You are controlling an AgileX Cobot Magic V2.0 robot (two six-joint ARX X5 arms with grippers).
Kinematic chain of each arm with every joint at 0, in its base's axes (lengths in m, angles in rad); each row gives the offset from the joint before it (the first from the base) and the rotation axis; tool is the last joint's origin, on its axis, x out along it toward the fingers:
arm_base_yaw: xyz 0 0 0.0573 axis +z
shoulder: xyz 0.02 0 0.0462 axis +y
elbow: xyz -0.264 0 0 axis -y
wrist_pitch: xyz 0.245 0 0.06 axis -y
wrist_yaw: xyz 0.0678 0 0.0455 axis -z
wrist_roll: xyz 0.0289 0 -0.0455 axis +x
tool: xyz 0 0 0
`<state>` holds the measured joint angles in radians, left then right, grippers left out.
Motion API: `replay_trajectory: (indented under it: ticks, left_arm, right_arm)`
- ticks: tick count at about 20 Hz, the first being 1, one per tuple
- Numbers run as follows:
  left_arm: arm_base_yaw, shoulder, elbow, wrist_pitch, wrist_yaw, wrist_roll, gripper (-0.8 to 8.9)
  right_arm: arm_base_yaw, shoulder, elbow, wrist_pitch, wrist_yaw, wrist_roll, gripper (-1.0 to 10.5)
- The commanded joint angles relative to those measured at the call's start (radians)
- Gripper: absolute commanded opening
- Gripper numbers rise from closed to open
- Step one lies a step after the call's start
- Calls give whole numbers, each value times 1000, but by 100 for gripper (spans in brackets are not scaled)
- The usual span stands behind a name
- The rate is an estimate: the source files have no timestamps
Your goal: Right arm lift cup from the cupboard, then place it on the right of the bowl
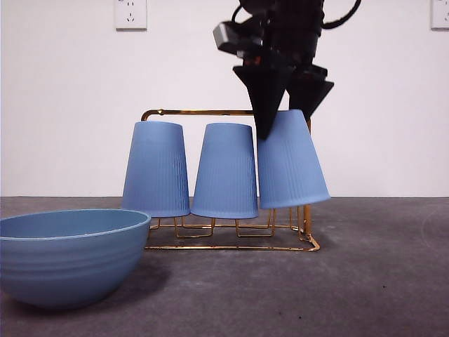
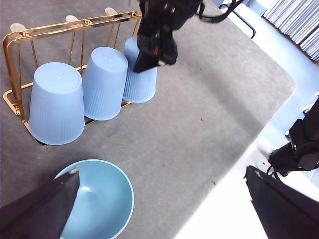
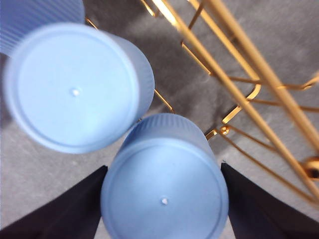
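The cup (image 1: 290,163) stands upside down at the end of the rack (image 1: 210,112), tilted, its rim raised a little off the rack's base wires; the right claw (image 1: 284,105) comes down from above and its two jaws sit one on each side of the cup's upturned base, pinching the cup (image 3: 164,181); in the right wrist view the base fills the gap between the jaws and touches both. Just beside the claw, along the rack, a second cup (image 1: 225,172) stands inverted and upright, seen out of focus in the right wrist view (image 3: 75,84); a third cup (image 1: 156,170) stands beyond it, farthest from the claw. The rack's gold top bar runs behind the claw. The bowl (image 1: 66,253) sits on the grey desk (image 1: 379,281), well apart from the right claw, past the far end of the rack and nearer the camera. The left claw (image 2: 159,209) hangs high over the desk's edge near the bowl (image 2: 107,196), jaws spread wide, holding nothing.
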<state>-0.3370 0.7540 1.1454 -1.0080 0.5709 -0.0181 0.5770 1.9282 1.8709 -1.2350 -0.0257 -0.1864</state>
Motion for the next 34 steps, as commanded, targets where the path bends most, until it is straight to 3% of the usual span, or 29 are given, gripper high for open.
replay_trajectory:
  ticks: [1,9,14,20,26,29,34]
  left_arm:
    - [-5,6,22,4,-3,13,525]
    - [-5,6,22,4,-3,13,526]
    - [-5,27,22,6,-3,-2,526]
    - [-5,121,22,38,22,-40,526]
    - [-8,234,5,71,85,-54,526]
    - [-8,260,-83,166,142,-103,525]
    - [-8,295,-261,411,297,-234,521]
  right_arm:
    - [17,-11,50,-2,-2,19,260]
    - [24,-130,82,-46,-6,45,260]
    - [24,-227,80,-51,-121,48,244]
    - [22,-358,26,-41,-137,48,213]
    - [4,-562,-285,149,-221,82,212]
    - [-24,-692,-465,280,-272,134,212]
    - [-98,-910,-788,554,-452,285,212]
